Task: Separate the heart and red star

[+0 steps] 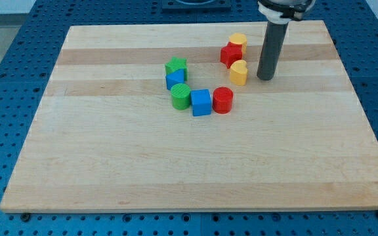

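Note:
A yellow heart (239, 72) lies on the wooden board at the view's upper right. A red star (231, 54) touches it just above and to the left. My tip (265, 78) rests on the board just to the right of the yellow heart, a small gap apart. The dark rod rises from it toward the view's top.
A yellow block (238, 41) sits above the red star, touching it. A cluster lies left of centre: green star (176, 66), blue block (175, 80), green cylinder (180, 96), blue cube (201, 102), red cylinder (222, 99). The board's edge (346, 78) runs down the right.

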